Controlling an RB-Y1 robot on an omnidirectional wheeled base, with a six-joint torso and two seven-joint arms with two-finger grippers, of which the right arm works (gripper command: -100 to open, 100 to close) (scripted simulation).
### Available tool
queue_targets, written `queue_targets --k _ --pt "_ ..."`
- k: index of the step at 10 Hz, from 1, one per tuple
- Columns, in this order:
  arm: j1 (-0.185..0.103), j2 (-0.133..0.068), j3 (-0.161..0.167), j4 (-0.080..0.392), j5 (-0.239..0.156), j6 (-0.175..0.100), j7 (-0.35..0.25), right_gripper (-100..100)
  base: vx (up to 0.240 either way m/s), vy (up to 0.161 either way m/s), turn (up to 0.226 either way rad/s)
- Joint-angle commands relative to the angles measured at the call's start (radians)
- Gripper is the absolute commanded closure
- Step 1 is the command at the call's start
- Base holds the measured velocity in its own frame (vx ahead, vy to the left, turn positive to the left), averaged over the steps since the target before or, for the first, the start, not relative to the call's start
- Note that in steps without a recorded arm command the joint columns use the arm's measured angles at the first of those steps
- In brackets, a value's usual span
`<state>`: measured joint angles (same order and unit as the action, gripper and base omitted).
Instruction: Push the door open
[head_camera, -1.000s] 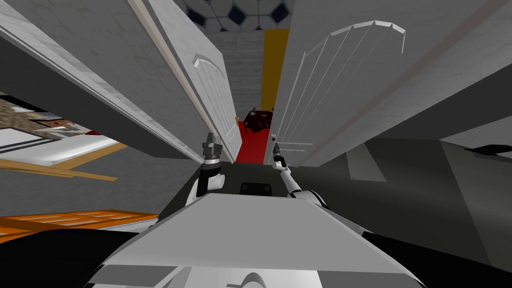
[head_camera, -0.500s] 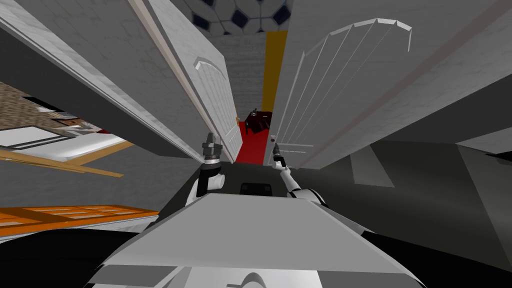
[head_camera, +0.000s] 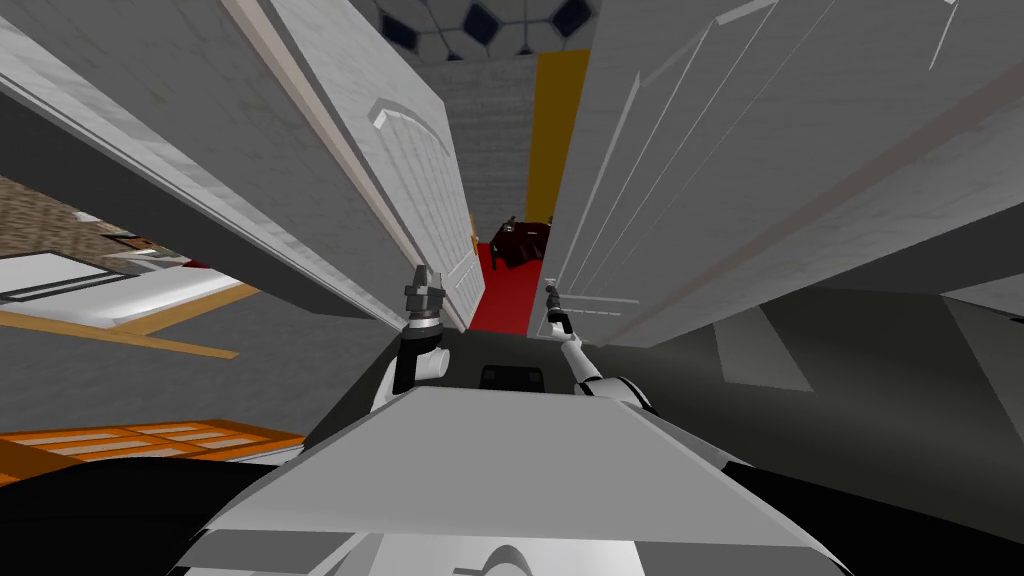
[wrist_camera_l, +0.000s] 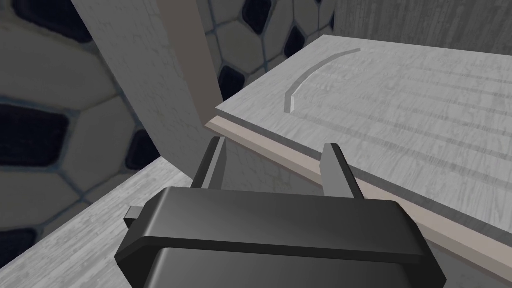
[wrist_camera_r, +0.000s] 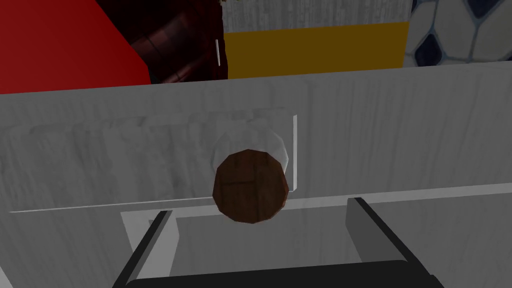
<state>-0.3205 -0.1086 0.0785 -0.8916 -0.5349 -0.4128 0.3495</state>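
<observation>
Right gripper (wrist_camera_r: 260, 210) spread wide, holding nothing. A brown knob (wrist_camera_r: 250, 187) sits just ahead between its fingers, on the grey door (wrist_camera_r: 380, 130) right in front. Left gripper (wrist_camera_l: 275, 146) also wide, at a second door (wrist_camera_l: 400, 110) edge. Past the gap: red floor (head_camera: 505, 285), dark furniture (head_camera: 520, 243), yellow strip (head_camera: 550, 130).

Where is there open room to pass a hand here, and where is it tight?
Free: the strip of red floor between the left door and the right door. Tight: the right gripper, open, is close to the brown knob on the right door; the left gripper, open, is beside the left door's edge.
</observation>
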Motion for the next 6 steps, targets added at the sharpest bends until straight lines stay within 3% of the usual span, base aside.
queue_targets --k 1,3,4,6 --pt "0.0 0.0 -0.004 0.002 0.0 -0.001 -0.001 -100 0.211 0.005 0.019" --pt "-0.001 -0.001 -0.004 0.003 0.0 -0.002 -0.001 -100 0.146 -0.016 0.015" --pt "-0.001 -0.001 -0.004 0.003 0.0 -0.002 -0.001 100 -0.01 0.002 -0.007" --pt "-0.001 -0.001 -0.004 0.003 0.0 -0.002 -0.001 100 -0.018 0.0 0.009"
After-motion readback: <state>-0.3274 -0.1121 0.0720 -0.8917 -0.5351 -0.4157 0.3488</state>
